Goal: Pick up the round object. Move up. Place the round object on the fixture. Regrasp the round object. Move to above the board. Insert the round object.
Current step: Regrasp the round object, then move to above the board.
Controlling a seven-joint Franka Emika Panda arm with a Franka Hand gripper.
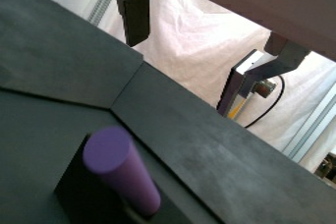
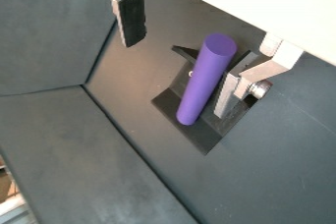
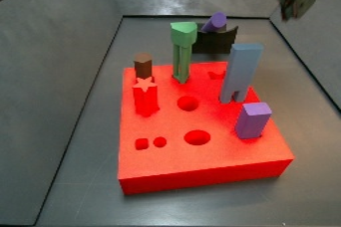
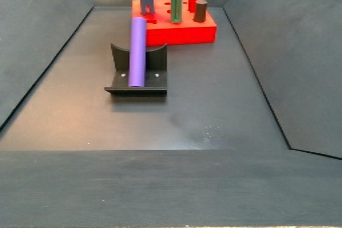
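Note:
The round object is a long purple cylinder (image 2: 203, 79) that leans in the notch of the dark fixture (image 2: 197, 135); it shows in both wrist views (image 1: 121, 169) and both side views (image 4: 138, 50) (image 3: 216, 20). My gripper (image 2: 191, 53) hangs open well above the peg's upper end, one finger (image 2: 130, 17) well off to the side and the other finger (image 2: 252, 79) also clear of the peg, not touching it. Nothing is held between the fingers. In a wrist view the gripper (image 1: 199, 41) frames only white backdrop. The red board (image 4: 181, 30) stands beyond the fixture (image 4: 138, 84).
On the board (image 3: 200, 161) stand a green peg (image 3: 181, 47), a tall pale-blue arch (image 3: 241, 72), a short purple block (image 3: 253, 119), a red star peg (image 3: 144, 94) and a brown-topped block (image 3: 143, 65). Sloped dark walls enclose the floor (image 4: 174, 122).

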